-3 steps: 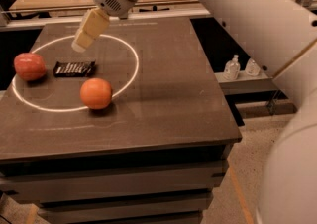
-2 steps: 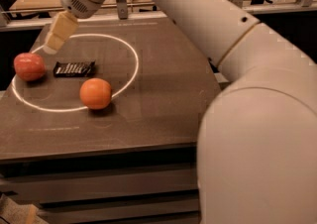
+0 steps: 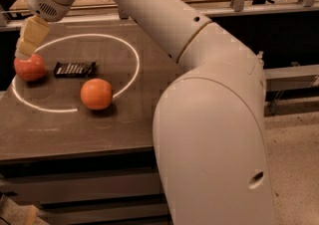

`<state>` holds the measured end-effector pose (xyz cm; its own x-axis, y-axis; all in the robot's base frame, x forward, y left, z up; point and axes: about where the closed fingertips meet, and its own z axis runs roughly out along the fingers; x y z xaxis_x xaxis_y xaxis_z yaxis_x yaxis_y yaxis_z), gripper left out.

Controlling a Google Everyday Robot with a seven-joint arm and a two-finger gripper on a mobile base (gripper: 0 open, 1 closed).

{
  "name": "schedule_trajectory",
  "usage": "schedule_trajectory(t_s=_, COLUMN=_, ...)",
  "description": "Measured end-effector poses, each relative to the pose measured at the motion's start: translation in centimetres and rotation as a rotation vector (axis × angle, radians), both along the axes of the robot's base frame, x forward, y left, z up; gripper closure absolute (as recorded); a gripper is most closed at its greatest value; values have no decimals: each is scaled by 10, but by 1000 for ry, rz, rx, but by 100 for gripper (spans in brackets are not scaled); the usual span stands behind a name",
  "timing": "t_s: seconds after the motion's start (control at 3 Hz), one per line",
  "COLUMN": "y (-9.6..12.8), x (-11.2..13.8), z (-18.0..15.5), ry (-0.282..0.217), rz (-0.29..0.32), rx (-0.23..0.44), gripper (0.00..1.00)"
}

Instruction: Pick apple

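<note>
Gripper (image 3: 25, 49) has swung left across the worktop (image 3: 99, 129) and now sits at the upper left of the frame, its tip still above the apple (image 3: 30, 68). Whether the jaws are apart or together cannot be told. The approach is not yet done, with the grasp remaining.

no readable text or labels, pincer (image 3: 25, 51) above apple (image 3: 30, 68)
</note>
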<state>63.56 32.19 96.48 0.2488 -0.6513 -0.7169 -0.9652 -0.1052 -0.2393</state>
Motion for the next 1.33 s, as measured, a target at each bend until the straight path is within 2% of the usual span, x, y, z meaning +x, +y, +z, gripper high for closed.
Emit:
schedule_trajectory(t_s=0.33, y=13, x=-2, z=-20, ry=34, rz=29, rx=-9, gripper=0)
schedule_trajectory(t_s=0.67, y=22, x=2, z=-43, ry=58, rz=33, rx=-44, gripper=0)
schedule_trajectory(t_s=1.0, y=24, x=3, z=-69, ry=97, rz=-11, rx=-104, gripper=0)
schedule_trajectory(t_s=1.33, y=23, x=0, z=-86, ry=126, rz=-21, rx=-145, gripper=0)
